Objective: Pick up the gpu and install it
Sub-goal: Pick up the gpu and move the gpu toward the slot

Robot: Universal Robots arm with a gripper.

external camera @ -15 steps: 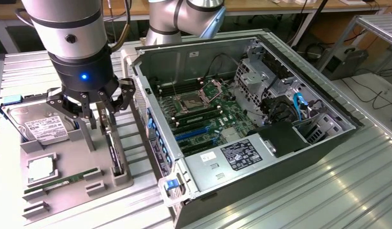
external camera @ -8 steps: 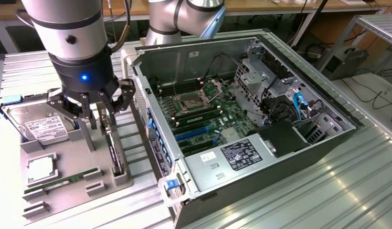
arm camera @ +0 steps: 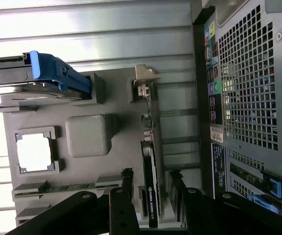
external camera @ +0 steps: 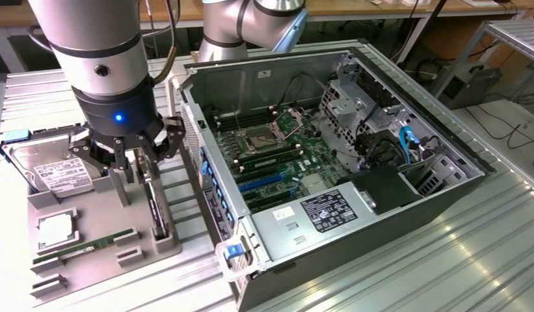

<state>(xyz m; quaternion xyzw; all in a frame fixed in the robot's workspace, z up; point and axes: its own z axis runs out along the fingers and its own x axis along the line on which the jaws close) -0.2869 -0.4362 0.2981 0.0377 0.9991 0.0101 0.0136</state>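
Observation:
The gpu (external camera: 155, 203) is a long black card standing on edge in a slot of the grey fixture tray (external camera: 93, 218), at the exterior view's left beside the computer case. In the wrist view the gpu (arm camera: 151, 188) shows its black face, with the silvery bracket (arm camera: 146, 81) at its far end. My gripper (external camera: 134, 168) hangs right over the card's near end. It is open, and its two black fingers (arm camera: 126, 183) stand either side of the card with a gap on each side. The gripper (arm camera: 152, 172) touches nothing.
The open computer case (external camera: 336, 149) lies at the exterior view's right, its motherboard with blue slots (external camera: 265, 182) exposed. On the tray are a silver hard drive with blue rails (external camera: 54, 166), a processor (external camera: 56, 229) and a green memory stick (external camera: 80, 248). The case's vented back panel (arm camera: 248, 88) is close to the card.

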